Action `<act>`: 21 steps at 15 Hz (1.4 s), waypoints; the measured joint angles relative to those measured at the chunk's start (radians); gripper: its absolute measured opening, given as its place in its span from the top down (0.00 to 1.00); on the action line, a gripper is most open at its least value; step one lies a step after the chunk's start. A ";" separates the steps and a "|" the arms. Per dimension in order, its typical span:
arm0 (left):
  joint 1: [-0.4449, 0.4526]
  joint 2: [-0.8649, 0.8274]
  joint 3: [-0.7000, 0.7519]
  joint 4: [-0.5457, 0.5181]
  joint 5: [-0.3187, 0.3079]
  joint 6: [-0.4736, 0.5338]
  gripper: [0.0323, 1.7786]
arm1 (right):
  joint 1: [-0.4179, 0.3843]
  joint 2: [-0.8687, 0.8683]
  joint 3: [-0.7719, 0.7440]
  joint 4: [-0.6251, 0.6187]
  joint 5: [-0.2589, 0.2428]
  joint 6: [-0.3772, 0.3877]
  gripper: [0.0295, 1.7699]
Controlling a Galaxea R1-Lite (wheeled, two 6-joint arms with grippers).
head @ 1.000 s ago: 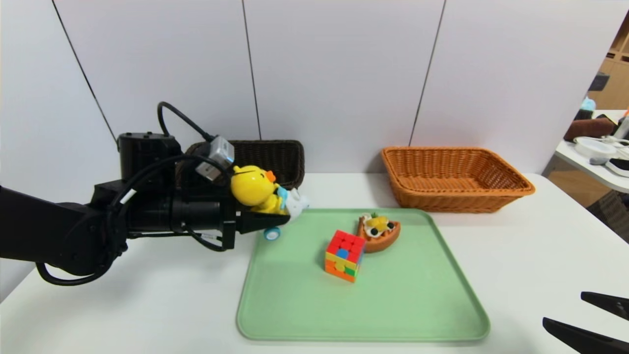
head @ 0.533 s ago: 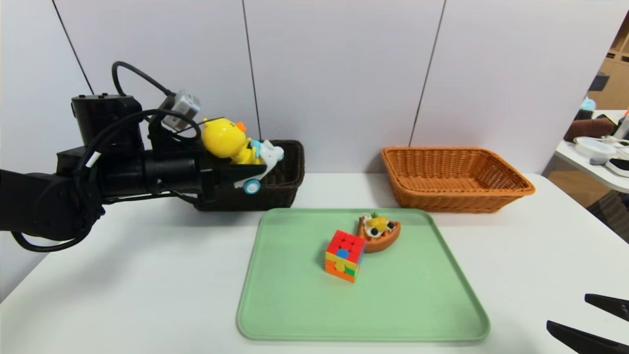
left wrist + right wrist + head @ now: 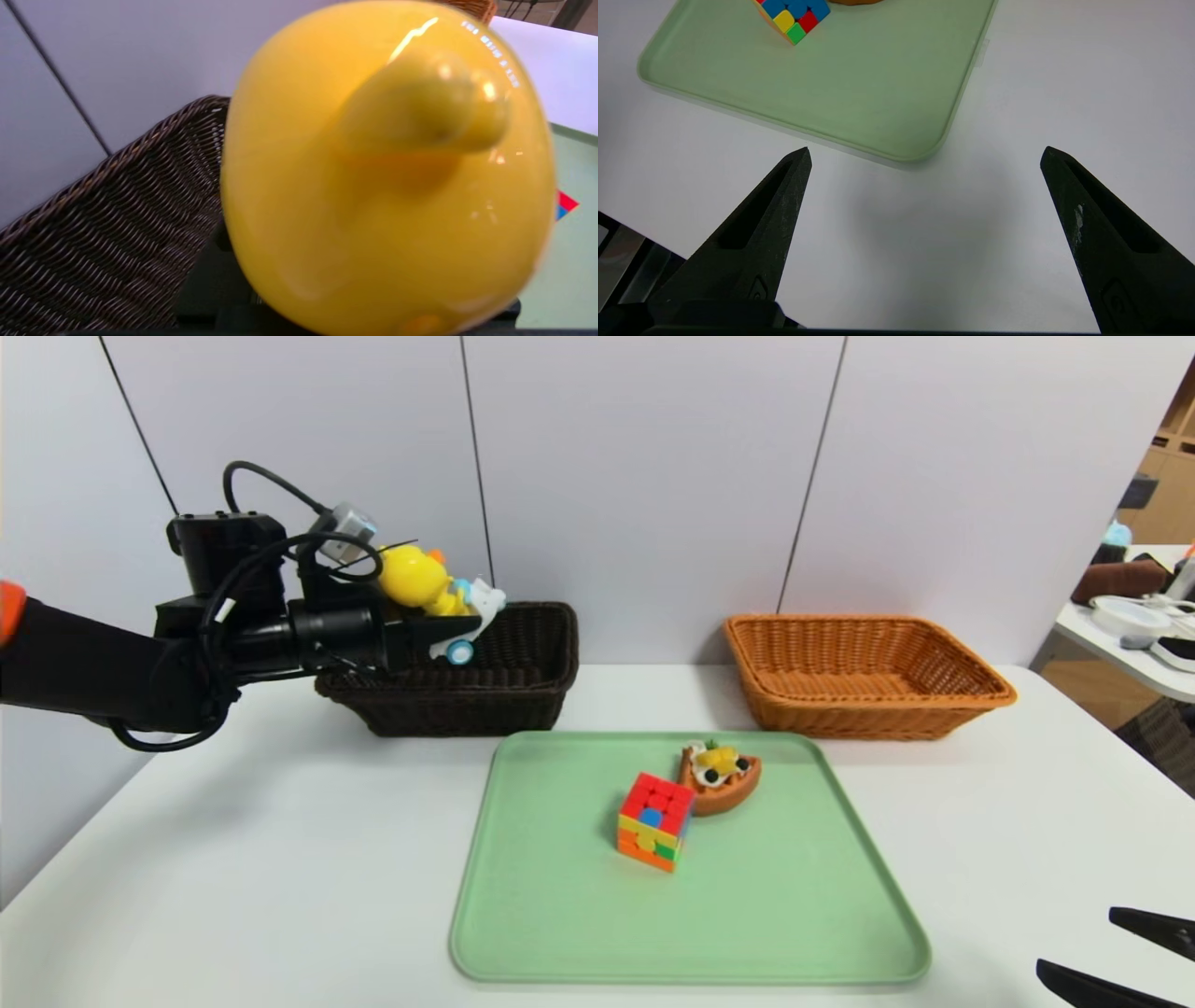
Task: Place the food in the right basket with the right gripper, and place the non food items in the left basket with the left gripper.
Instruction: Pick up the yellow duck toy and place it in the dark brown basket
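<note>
My left gripper (image 3: pixel 448 627) is shut on the yellow duck on its white scooter (image 3: pixel 422 581) and holds it in the air over the dark brown left basket (image 3: pixel 504 695). In the left wrist view the duck's yellow head (image 3: pixel 387 177) fills most of the picture, with the dark basket (image 3: pixel 103 224) behind it. The multicoloured cube (image 3: pixel 655 821) and the brown boat-shaped pastry, the food (image 3: pixel 719 775), sit side by side on the green tray (image 3: pixel 560 933). The orange right basket (image 3: pixel 864 677) stands empty at the back right. My right gripper (image 3: pixel 924 154) hovers open over the table near the tray's front right corner.
The green tray (image 3: pixel 887 84) lies in the middle of the white table, and the cube (image 3: pixel 794 16) shows at its far part in the right wrist view. A grey panelled wall runs behind both baskets. Another table with clutter (image 3: pixel 1134 616) stands off to the right.
My left arm has lifted the duck from the tray's back left corner and carried it back and leftward, over the dark basket. The right gripper has stayed put.
</note>
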 joint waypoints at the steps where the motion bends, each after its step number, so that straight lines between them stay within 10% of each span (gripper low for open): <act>1: 0.009 0.025 -0.017 0.000 0.002 0.001 0.58 | 0.000 -0.001 0.006 -0.003 0.000 0.000 0.04; 8: 0.043 0.167 -0.177 0.052 0.085 -0.002 0.58 | -0.006 -0.014 0.028 -0.004 -0.001 0.000 0.04; 21: 0.036 0.260 -0.491 0.533 0.246 0.076 0.58 | -0.008 -0.019 0.049 -0.008 0.000 0.002 0.04</act>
